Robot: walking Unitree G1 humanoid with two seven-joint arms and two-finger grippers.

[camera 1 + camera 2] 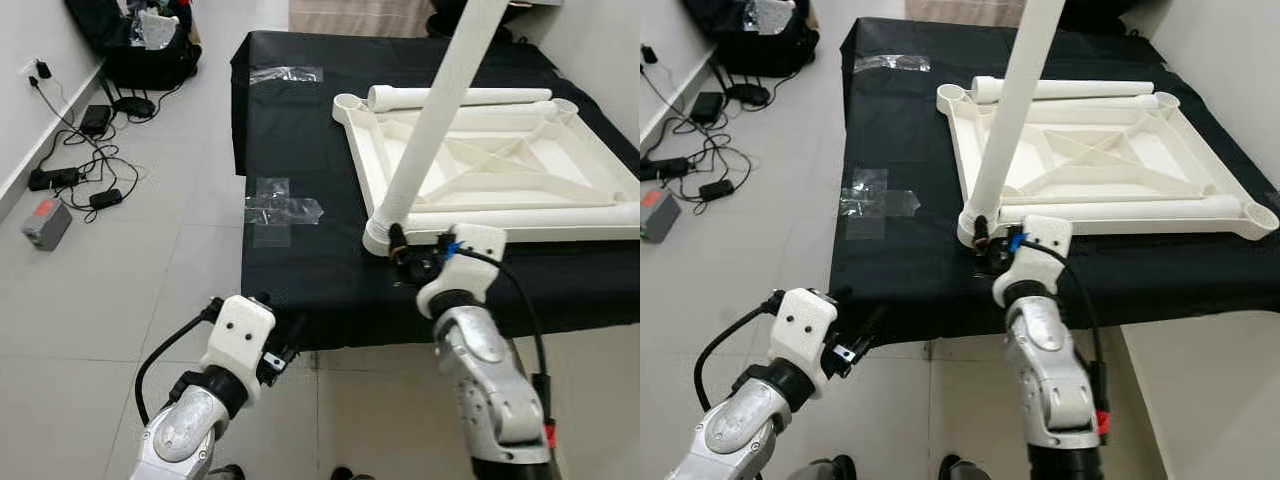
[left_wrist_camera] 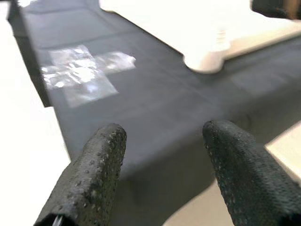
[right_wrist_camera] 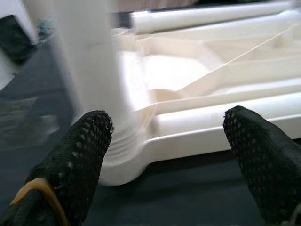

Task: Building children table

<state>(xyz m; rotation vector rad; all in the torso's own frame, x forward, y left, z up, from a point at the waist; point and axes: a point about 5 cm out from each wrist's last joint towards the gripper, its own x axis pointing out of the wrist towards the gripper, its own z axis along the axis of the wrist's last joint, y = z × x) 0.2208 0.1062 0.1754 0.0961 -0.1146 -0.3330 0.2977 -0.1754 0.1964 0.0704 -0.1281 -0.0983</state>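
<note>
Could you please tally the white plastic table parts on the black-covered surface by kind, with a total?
Upside-down white plastic tabletop frame: 1
White plastic leg standing upright in the near-left corner socket: 1
White plastic legs lying loose on the frame, two at the far side, one at the near side: 3
Total: 5

A white plastic square tabletop (image 1: 490,165) lies upside down, ribbed underside up, with round sockets at its corners. One long white plastic tube leg (image 1: 437,112) stands in the socket at the tabletop's seven o'clock corner, leaning toward one o'clock. Two more white tube legs lie flat along the twelve o'clock edge, and a fourth (image 1: 520,220) along the six o'clock edge.
</note>
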